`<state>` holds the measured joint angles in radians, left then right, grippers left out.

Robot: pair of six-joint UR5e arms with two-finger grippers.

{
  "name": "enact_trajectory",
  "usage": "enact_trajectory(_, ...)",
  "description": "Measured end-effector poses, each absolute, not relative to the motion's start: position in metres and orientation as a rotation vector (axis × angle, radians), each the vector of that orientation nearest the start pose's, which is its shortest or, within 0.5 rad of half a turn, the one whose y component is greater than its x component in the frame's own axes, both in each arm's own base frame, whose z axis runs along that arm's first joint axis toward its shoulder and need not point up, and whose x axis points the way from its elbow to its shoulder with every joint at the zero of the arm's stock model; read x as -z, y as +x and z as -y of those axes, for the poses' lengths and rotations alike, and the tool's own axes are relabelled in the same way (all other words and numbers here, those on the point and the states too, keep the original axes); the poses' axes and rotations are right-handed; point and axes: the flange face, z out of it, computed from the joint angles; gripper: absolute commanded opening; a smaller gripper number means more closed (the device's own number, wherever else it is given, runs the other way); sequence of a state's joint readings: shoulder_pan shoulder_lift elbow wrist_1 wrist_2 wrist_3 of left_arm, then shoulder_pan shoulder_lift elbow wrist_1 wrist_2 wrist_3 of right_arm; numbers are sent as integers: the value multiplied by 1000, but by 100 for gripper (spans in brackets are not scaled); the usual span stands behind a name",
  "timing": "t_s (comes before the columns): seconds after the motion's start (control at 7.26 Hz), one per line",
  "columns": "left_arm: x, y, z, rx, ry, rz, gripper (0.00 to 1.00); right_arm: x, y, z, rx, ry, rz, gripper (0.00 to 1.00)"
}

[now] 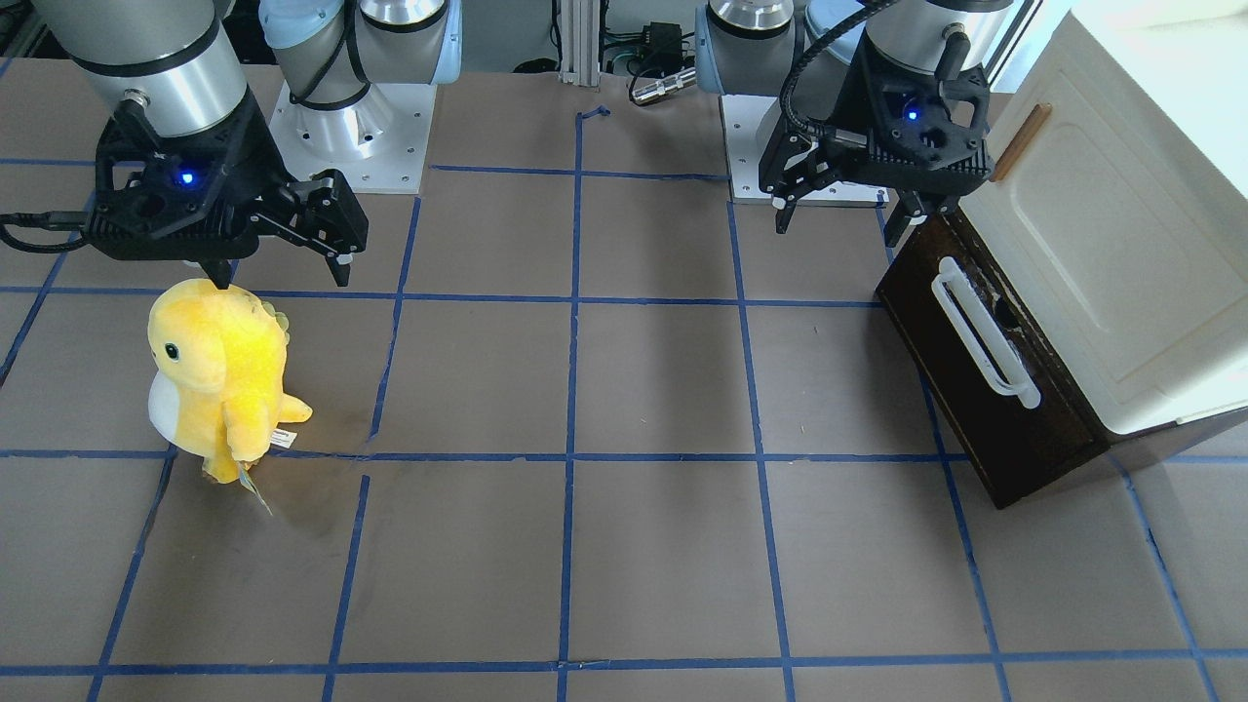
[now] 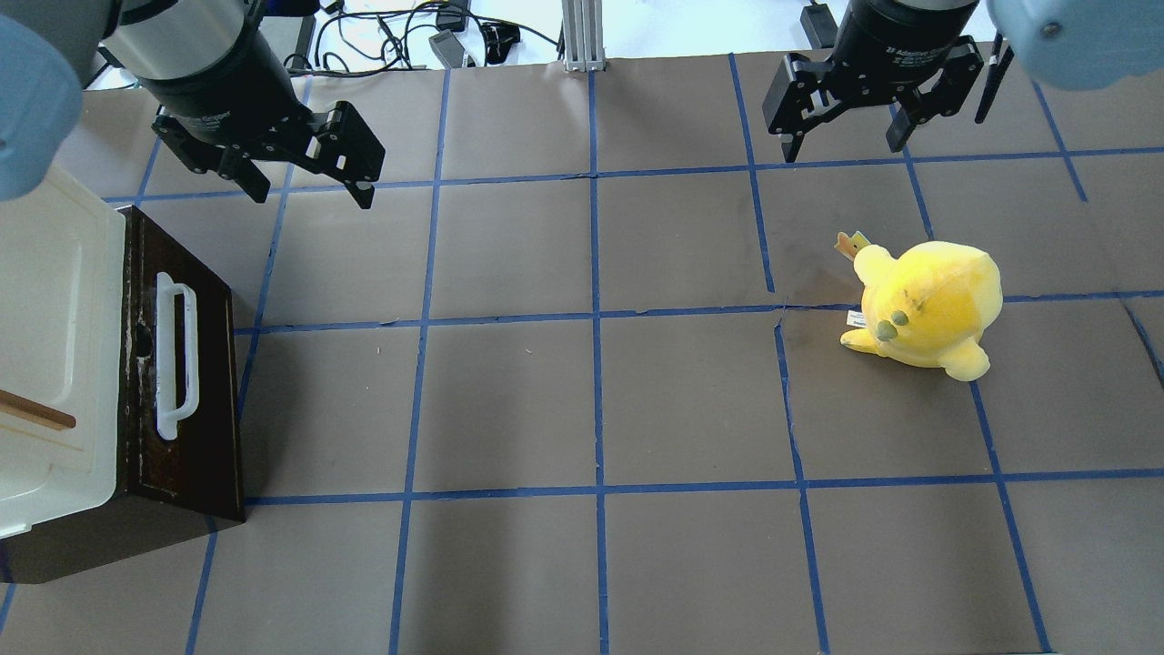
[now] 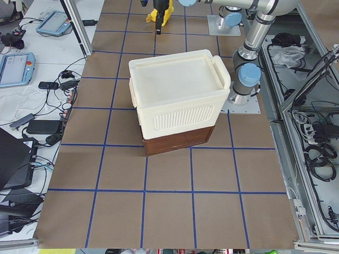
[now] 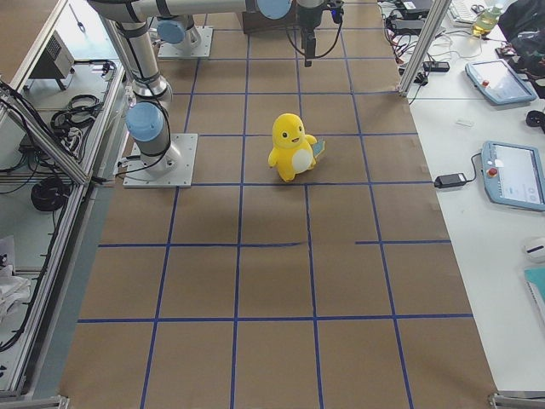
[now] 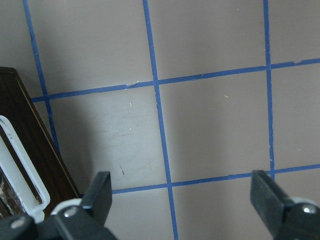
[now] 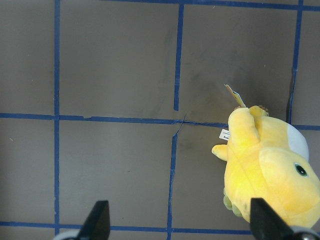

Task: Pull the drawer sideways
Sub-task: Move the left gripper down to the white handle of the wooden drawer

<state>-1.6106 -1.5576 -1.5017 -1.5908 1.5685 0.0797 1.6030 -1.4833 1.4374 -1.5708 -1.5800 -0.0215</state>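
Left hand [image 2: 312, 189] spread, empty, near the shut-looking drawer [image 2: 211, 400] at the left end of the desk [image 2: 591, 400]; a sloppy grab could slip off its thin white handle [image 2: 175, 357] or drag the whole cabinet [image 2: 55, 300]; right hand [image 2: 843, 146] spread too.

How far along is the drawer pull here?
Nothing looks done: the drawer sits flush under the cabinet, with no inside showing. In hand: the left gripper hangs open near one end of the drawer, clear of the handle. Left: grasp the handle and pull. The right gripper is open and empty near the plush.
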Motion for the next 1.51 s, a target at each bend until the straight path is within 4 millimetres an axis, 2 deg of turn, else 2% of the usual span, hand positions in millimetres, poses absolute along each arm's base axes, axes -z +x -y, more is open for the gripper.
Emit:
enact_trajectory(0.69, -529, -152, 485, 106, 183, -3131, 100, -509, 149, 529, 73, -86, -3149, 100)
enact_trajectory(1.24, -492, -140, 512, -18, 49, -3006, 100, -509, 149, 529, 73, -84, -3149, 100)
enact_trajectory(1.51, -458, -137, 533, -80, -88, -2892, 100, -509, 149, 529, 72, -85, -3149, 100)
